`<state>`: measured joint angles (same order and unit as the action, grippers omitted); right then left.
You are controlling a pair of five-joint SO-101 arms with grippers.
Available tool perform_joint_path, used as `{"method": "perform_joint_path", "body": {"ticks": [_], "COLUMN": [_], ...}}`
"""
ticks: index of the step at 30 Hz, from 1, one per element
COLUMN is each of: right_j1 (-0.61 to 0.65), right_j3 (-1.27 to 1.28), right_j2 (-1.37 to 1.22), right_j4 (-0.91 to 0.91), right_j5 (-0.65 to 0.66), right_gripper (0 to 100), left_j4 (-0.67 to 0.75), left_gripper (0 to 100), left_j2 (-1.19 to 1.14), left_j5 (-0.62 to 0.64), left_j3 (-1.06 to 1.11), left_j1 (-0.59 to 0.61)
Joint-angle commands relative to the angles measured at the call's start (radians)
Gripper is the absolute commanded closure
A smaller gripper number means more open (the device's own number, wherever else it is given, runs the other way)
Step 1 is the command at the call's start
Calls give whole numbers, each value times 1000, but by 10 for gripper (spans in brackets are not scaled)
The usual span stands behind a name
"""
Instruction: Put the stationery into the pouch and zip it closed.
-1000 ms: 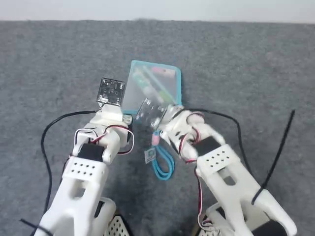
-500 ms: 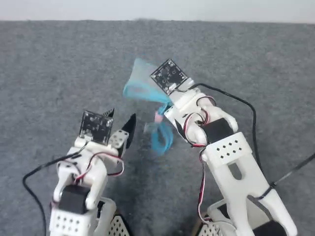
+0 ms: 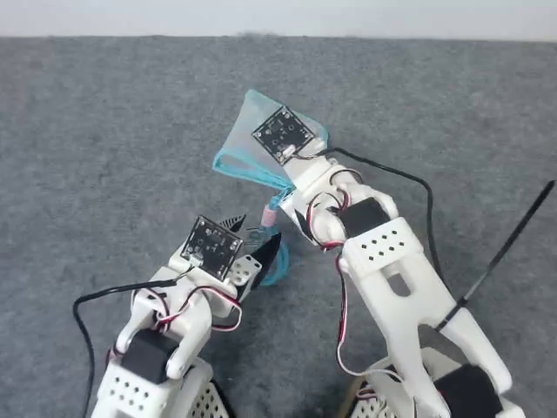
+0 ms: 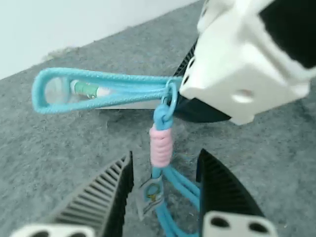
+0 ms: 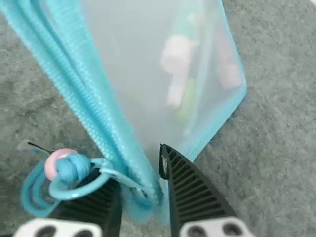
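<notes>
Grey table (image 3: 104, 131) under everything. R arm (image 3: 392, 261) comes in from near right toward the far centre, L arm (image 3: 157, 348) sits near left. The pouch (image 3: 248, 131) is up off the table at far centre, tilted, w/ the right pincer (image 5: 140, 187) clamped on its lower corner by the zip slider. Stationery (image 5: 175, 74) is inside already; I can see pink and green bits thru the clear wall. From the L wrist cam the pouch mouth looks like it gapes at the end away from the slider, so I judge the zip isn't run yet. The left pincer (image 4: 165, 170) is spread wide, one finger either side of the blue pull cord (image 4: 170, 190) that hangs from the slider, not touching it as far as I can tell. The pink knot (image 4: 160, 145) sits just above the gap, and a small tag (image 4: 150, 195) is beside the cord. Risks: the cord hangs loose, so if L closes on the tag or one slack strand, it'll slip off and the slider won't budge. A hard pull could drag the thin corner out of R's grip. Too much tilt w/ the mouth open and the stationery could slide out.
</notes>
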<state>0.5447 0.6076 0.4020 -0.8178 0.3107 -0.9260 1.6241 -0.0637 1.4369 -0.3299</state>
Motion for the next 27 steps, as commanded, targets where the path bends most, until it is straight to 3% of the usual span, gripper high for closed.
{"method": "perform_joint_path", "body": {"ticks": [1,11,17,24,27], "right_j1": [54,70,163,53,-22], "right_j3": [-41,-38,26,118,176], "right_j2": [68,179,214,208,208], "right_j4": [-62,-171,-166,-67,5], "right_j5": [-21,-26,-49,-44,23], "right_gripper": [992,992,992,992,992], "left_j4": [103,110,167,170,170], "left_gripper": [799,801,851,995,990], "left_j2": [14,14,15,23,25], "left_j5": [-9,-9,-9,-9,-9], "left_j3": [30,56,101,97,96], "left_j1": [-5,20,20,25,26]}}
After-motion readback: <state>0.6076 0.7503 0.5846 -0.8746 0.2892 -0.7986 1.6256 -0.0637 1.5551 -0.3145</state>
